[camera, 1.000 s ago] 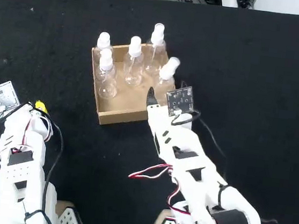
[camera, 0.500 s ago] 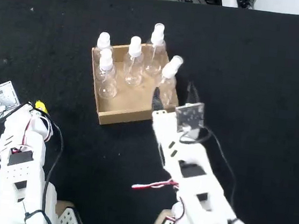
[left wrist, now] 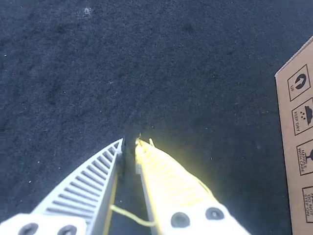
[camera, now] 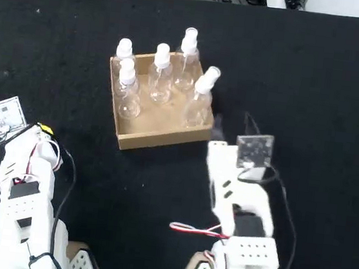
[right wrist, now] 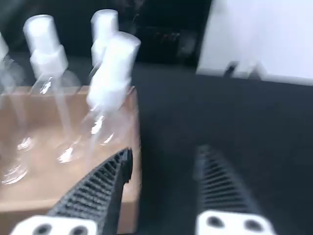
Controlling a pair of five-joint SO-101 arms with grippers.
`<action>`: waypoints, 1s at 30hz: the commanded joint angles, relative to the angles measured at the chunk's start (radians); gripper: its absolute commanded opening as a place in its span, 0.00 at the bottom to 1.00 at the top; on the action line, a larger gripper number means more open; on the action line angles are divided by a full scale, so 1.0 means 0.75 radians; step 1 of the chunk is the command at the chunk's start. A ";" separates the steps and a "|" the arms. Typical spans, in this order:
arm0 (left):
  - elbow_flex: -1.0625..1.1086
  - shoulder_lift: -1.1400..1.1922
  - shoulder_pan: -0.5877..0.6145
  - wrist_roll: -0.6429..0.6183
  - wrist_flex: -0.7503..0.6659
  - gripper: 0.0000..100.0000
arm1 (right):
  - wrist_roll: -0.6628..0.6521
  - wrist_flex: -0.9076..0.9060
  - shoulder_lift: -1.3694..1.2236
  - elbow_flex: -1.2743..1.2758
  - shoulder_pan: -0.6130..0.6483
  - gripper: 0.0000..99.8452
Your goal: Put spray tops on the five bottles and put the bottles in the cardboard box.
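The right gripper point(right wrist: 165, 152) stands with jaws partly open and empty, just outside the near right corner of the cardboard box point(camera: 159, 137). The left gripper point(left wrist: 129, 143) is closed to a narrow slit, holding nothing, over the black table point(camera: 315, 78) off the box's near left corner. All 5 bottles point(camera: 161, 74) stand upright in the box, long axes vertical, white spray tops point(camera: 162, 56) uppermost on clear bodies; the high view counts all 5, the right wrist view shows the corner bottle point(right wrist: 105, 93) close up, and the left wrist view shows the box's printed outer wall.
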State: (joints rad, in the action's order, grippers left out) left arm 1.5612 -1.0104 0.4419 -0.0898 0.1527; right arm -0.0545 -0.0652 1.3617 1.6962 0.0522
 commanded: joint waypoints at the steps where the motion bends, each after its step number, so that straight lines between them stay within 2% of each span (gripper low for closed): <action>1: -0.003 -0.020 -0.011 0.008 -0.020 0.03 | -0.008 -0.182 0.216 -0.001 -0.131 0.04; 10: 0.026 -0.023 -0.118 0.016 -0.023 0.03 | -0.010 -1.023 0.598 -0.009 -0.309 0.05; 15: 0.032 -0.047 -0.114 0.016 -0.018 0.03 | -0.010 -1.291 0.711 -0.017 -0.440 0.05; 17: 0.046 -0.121 -0.116 0.016 0.039 0.03 | -0.010 -1.381 0.707 -0.017 -0.471 0.05; 21: 0.060 -0.417 -0.120 0.016 0.288 0.03 | -0.010 -1.628 0.701 -0.017 -0.479 0.05; 24: 0.097 -0.677 -0.138 0.018 0.450 0.03 | -0.008 -1.645 0.701 -0.017 -0.479 0.05; 27: 0.202 -0.906 -0.175 0.018 0.499 0.03 | -0.008 -1.655 0.705 -0.017 -0.479 0.05; 30: 0.187 -1.084 -0.183 0.018 0.640 0.03 | -0.008 -1.655 0.707 -0.017 -0.479 0.05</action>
State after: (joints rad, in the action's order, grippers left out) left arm 1.6763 -1.6379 0.3284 -0.0882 0.5255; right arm -0.0560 -1.2988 1.7960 1.6932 -0.2839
